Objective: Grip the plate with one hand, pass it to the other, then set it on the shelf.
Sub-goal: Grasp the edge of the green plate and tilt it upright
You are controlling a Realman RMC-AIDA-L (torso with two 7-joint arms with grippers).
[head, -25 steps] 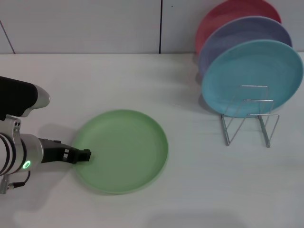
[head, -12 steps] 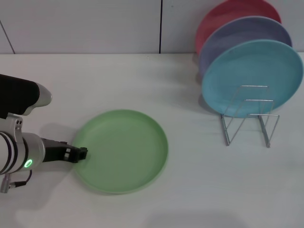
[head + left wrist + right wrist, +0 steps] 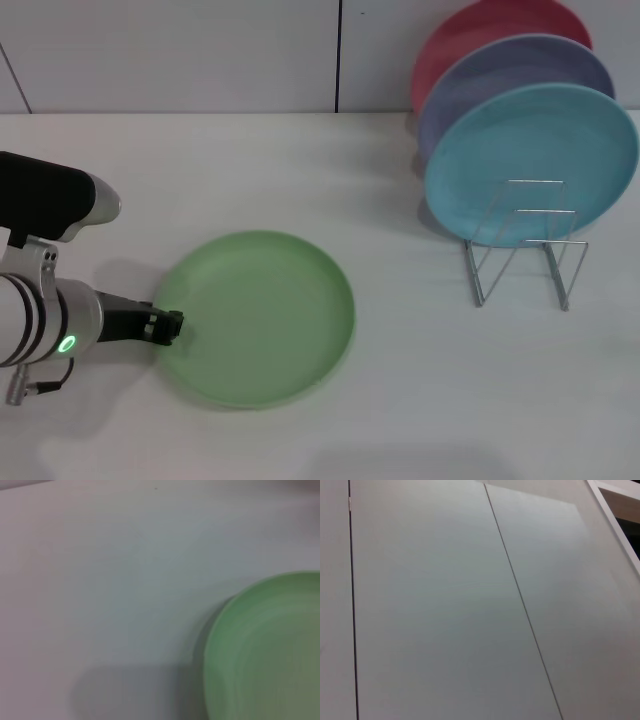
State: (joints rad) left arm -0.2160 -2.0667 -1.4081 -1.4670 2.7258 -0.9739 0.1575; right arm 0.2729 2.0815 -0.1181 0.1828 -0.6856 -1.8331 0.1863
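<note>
A: Where does the green plate point(image 3: 255, 318) sit?

B: Flat on the white table point(image 3: 300, 170), low and left of middle in the head view. The wire shelf point(image 3: 525, 245) stands well apart at about 3 o'clock from it, loaded with a sky-blue plate point(image 3: 530, 160), a lavender plate point(image 3: 520, 75) and a red plate point(image 3: 490, 30) on edge, front slots bare.

A: And the arm?

B: The left gripper point(image 3: 170, 325) is at the plate's 9 o'clock rim, low over the table. Whether its claw is spread or pinching the rim, I cannot tell; the fingertips merge with the edge. The right gripper is out of sight; its wrist camera sees only wall panels.

A: What could go wrong?

B: I'd judge a thin bite on a low rim risky: the plate may slip or droop on lifting, or skid toward 3 o'clock if the claw only pushes it.

A: Which way does it point?

B: Open face up, rim level. It is round, so no long axis; only the 9 o'clock edge matters
</note>
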